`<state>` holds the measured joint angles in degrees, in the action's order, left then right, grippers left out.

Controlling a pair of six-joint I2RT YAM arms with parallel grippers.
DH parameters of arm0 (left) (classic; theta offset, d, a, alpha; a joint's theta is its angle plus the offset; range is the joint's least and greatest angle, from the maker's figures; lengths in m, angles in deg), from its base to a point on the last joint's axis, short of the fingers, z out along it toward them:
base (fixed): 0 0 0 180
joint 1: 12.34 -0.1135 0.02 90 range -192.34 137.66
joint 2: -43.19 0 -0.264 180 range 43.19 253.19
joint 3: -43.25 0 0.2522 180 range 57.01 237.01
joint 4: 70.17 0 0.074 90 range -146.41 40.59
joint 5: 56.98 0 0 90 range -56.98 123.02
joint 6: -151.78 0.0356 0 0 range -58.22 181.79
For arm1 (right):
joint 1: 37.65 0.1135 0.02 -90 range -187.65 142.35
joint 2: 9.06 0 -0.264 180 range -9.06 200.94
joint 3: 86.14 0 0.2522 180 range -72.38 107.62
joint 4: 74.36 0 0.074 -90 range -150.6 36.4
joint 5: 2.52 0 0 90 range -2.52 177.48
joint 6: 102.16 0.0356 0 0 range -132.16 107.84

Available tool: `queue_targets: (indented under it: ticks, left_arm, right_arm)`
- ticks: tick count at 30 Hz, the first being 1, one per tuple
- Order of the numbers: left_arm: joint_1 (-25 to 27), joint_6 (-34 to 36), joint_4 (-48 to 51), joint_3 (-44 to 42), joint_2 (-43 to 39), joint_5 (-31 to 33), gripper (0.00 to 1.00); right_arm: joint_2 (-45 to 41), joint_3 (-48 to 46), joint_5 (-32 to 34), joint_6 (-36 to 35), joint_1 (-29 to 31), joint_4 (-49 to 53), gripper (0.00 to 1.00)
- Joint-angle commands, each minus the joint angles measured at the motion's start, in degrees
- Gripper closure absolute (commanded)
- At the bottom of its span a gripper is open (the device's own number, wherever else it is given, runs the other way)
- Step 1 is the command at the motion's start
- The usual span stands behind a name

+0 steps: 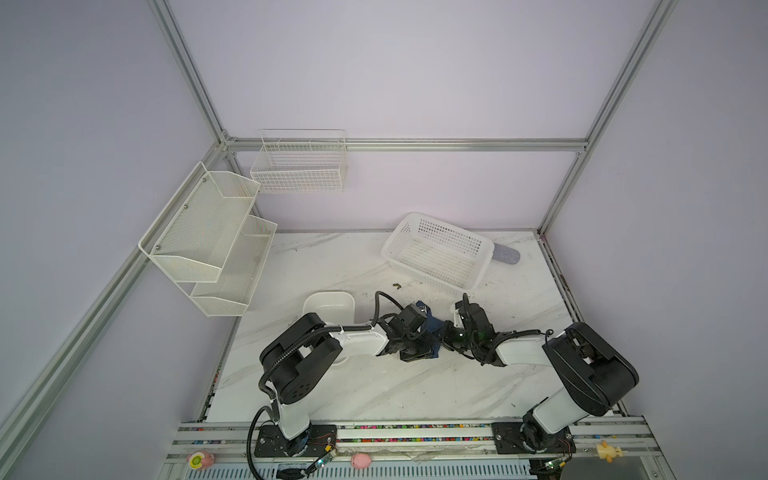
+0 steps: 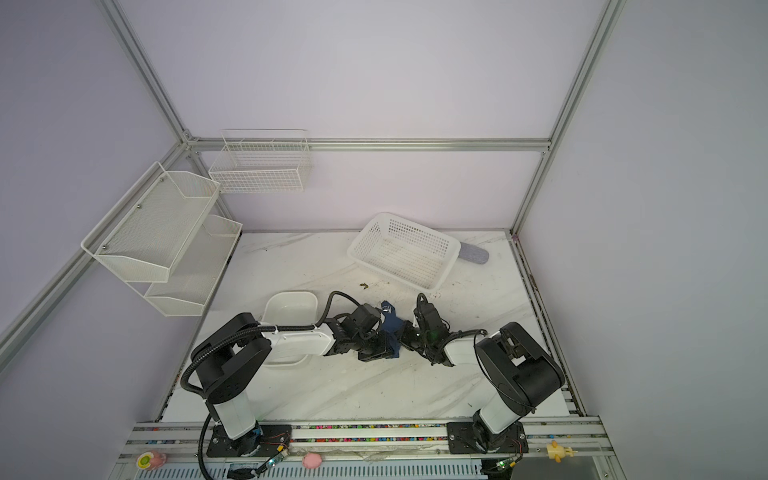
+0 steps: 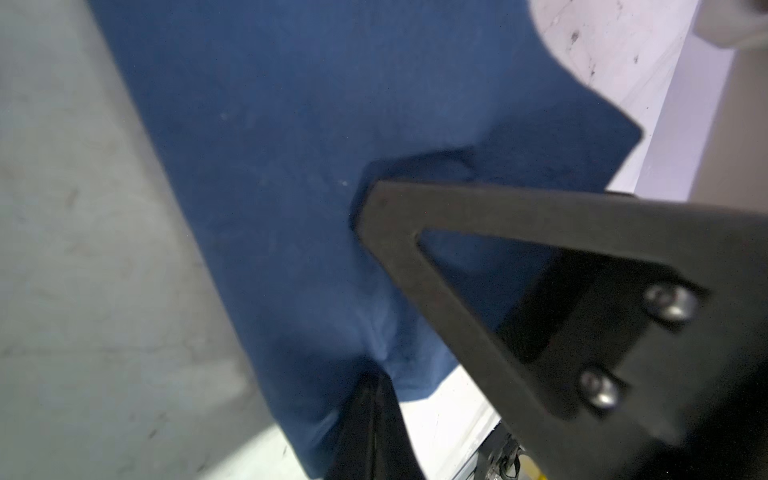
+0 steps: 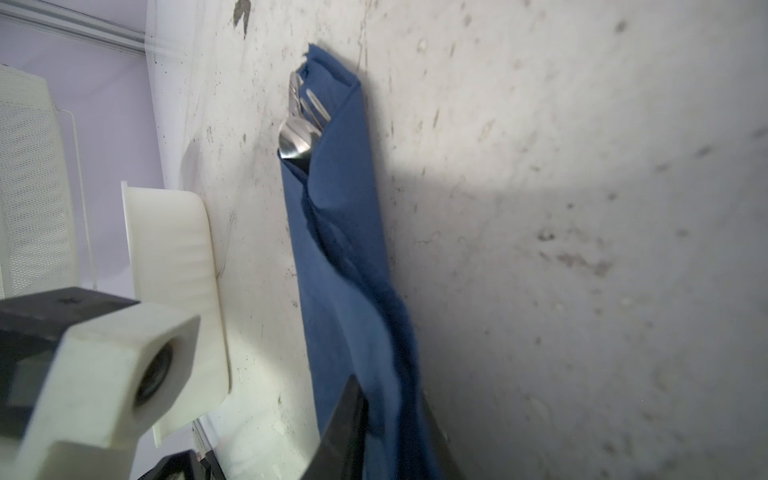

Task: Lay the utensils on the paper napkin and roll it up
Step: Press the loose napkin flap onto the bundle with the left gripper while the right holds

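- The left jaws, pressed together, pinch the rolled navy-blue paper napkin [image 3: 291, 166] on the white bench [image 4: 540, 208].
- The right jaws pinch its right side; silver metal utensils [image 4: 297, 137] protrude from its far end.

My count from here: two grippers, one left gripper [image 3: 370, 299] and one right gripper [image 4: 390, 436]. Between the two sets of jaws lies one navy paper napkin [image 4: 345, 249]. From its end farthest from the right jaws poke the utensils [image 4: 303, 120]: one spoon [image 4: 296, 139], one fork [image 4: 318, 108] and a third sliver, possibly the knife [image 4: 294, 91]. Beyond the left jaws sits one white dish [image 1: 328, 309]. Well past the right jaws are one perforated plastic basket [image 1: 399, 241] and one grey-blue case [image 1: 506, 254]. On the walls hang one wire basket [image 1: 299, 170] and one two-tier mesh shelf [image 1: 203, 232].
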<state>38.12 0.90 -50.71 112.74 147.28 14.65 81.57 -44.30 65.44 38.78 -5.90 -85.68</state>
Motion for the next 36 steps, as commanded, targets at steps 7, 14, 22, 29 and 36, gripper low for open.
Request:
queue_targets:
  ticks: [7, 14, 22, 29, 36]
  left_arm:
    - [1.14, 0.39, -1.61, 0.7, -0.44, -1.57, 0.95]
    - [1.14, -0.11, -1.47, -3.26, -8.05, 4.93, 0.89]
    - [0.9, -2.39, -1.39, -6.91, -9.21, 6.24, 0.91]
    - [0.87, -2.57, -1.98, -6.3, -7.1, 5.99, 0.93]
    - [0.96, -2.07, -1.36, -5.82, -3.99, 5.05, 0.94]
  right_arm:
    - [1.22, -1.55, 0.65, 0.74, -0.55, 0.73, 0.84]
    - [1.32, -1.63, 0.74, 0.74, -0.55, 0.74, 0.84]
    - [1.28, -1.98, 0.95, 0.85, -0.55, 0.74, 0.84]
    - [0.96, -2.06, 1.04, 1.02, -0.54, 0.74, 0.84]
    - [1.13, -1.92, 0.87, 1.01, -0.55, 0.74, 0.84]
